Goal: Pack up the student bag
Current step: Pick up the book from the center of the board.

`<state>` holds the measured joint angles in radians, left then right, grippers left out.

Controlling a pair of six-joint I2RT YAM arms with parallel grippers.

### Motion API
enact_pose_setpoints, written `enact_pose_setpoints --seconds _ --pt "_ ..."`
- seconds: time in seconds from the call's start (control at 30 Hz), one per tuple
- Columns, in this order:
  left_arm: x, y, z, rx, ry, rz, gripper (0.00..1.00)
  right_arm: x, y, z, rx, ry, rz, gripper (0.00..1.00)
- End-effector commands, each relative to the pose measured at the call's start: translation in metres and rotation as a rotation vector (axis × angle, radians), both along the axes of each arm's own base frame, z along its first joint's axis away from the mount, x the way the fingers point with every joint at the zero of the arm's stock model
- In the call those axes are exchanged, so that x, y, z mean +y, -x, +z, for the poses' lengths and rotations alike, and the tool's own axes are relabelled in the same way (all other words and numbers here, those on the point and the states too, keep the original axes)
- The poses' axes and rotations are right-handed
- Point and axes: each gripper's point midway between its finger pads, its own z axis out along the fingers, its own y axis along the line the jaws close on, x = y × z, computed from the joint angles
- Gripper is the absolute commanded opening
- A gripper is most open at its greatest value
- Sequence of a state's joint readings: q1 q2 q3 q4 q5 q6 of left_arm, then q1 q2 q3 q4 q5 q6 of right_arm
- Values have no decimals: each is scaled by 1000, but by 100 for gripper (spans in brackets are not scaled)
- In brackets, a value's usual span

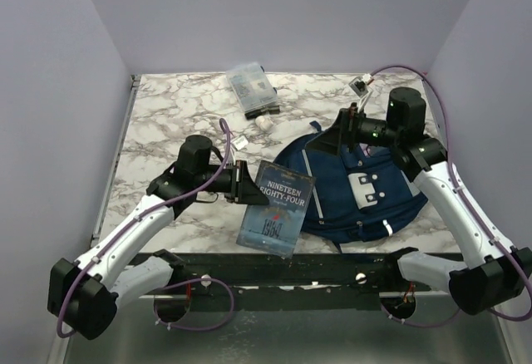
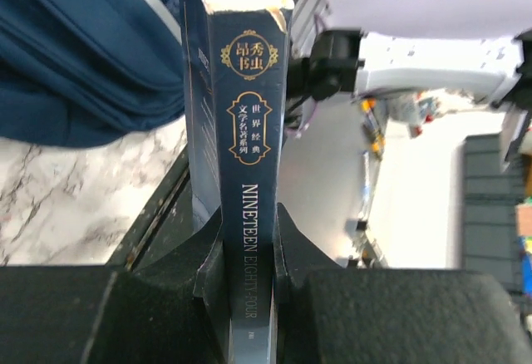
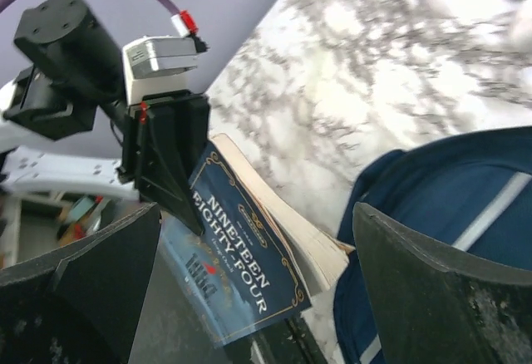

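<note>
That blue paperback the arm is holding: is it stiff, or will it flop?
Probably fairly stiff: the left gripper pinches the book near its spine, and it shows no sag. Its shiny-looking cover may slip, and loose pages could fan open.

student bag [image 1: 332, 183]: on the desk [image 1: 166, 123], right of centre
book [image 1: 278, 210]: just left of the bag, near edge, in the left tool [image 1: 252, 183]
pouch [image 1: 250, 88]: far side, behind both

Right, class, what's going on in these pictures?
The left pincer is clamped on the spine of a dark blue paperback book, holding it up near the front edge of the marble-patterned table, beside the large navy blue fabric backpack. The right pincer hangs open over the backpack, holding nothing. The book is not yet inside.
</note>
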<state>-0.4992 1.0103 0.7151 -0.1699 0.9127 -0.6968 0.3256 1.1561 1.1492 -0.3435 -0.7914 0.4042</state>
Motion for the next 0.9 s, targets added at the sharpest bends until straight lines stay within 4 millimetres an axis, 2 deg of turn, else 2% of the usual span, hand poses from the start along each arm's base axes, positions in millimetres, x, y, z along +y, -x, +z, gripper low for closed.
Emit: enact_pose_setpoints --seconds 0.0,0.1,0.2,0.33,0.5,0.7,0.87 --pt "14 41 4 -103 -116 -137 0 23 34 6 66 -100 259 100" --pt "10 53 10 -109 -111 -192 0 39 48 7 65 -102 344 100" --pt "0 67 9 -114 -124 -252 0 57 69 6 50 -106 430 100" --pt "-8 76 8 -122 -136 -300 0 74 92 -7 96 -96 509 100" --pt "-12 84 26 -191 -95 -337 0 73 112 -36 184 -78 544 97" --pt "-17 89 34 -214 -71 -363 0 74 142 -48 240 -98 591 88" --pt "-20 89 39 -228 -53 -387 0 72 165 -54 283 -94 671 73"
